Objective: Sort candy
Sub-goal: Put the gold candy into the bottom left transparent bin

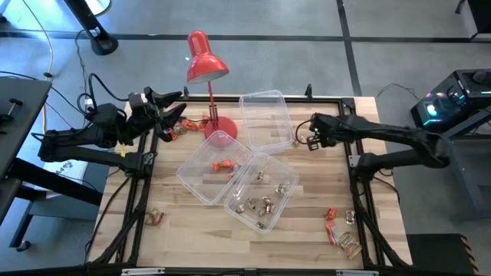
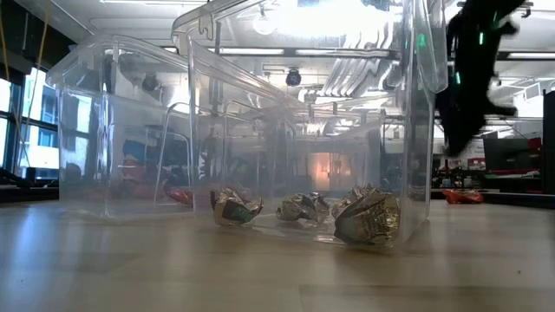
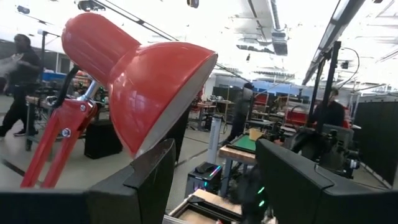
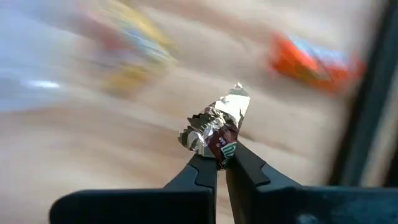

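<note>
Lamp (image 1: 205, 65) stands behind three tubs (image 1: 265, 116); candy (image 1: 342, 234) lies scattered at the table's front right

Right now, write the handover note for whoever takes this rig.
Right gripper: shut on a silver-wrapped candy, held by the empty tub at the table's far side.
Left gripper: open, holds nothing, raised at the far left near the red lamp.
Done: silver candies in the near tub; red-orange candy in the middle tub.
Left: loose candies at the near right corner, one near left, some by the lamp base.
</note>
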